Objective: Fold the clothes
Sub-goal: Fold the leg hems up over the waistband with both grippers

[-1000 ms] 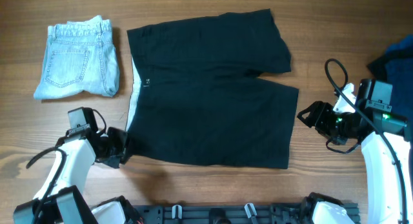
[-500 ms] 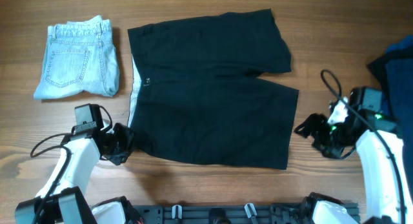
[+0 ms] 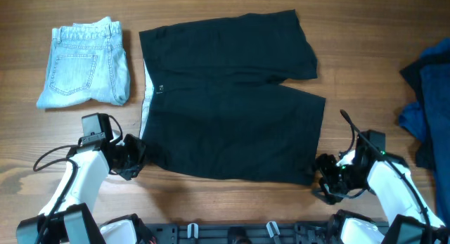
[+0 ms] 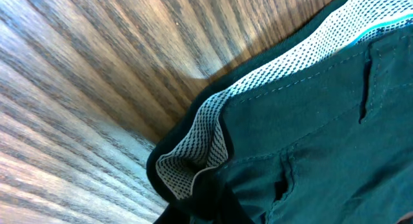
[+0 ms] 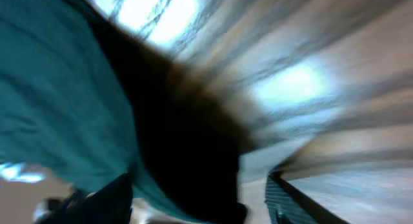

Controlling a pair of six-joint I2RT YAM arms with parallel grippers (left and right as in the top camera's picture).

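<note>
Wooden table [image 3: 365,33], warm brown, grain runs left-right in the overhead view, a few darker streaks. Black rail [image 3: 246,232] with pale clips along the near edge. Lighting even overhead. Right wrist view is blurred, with bright glare patches [image 5: 293,82] on the wood.

Right wrist view smeared by blur; blue garment [image 3: 429,89] cut off at right edge.

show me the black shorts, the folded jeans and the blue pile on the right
black shorts [image 3: 225,121], overhead view, middle of the fabric
folded jeans [image 3: 76,72], overhead view, on the back pocket
blue pile [image 3: 430,93], overhead view, its visible middle at the right edge
</note>
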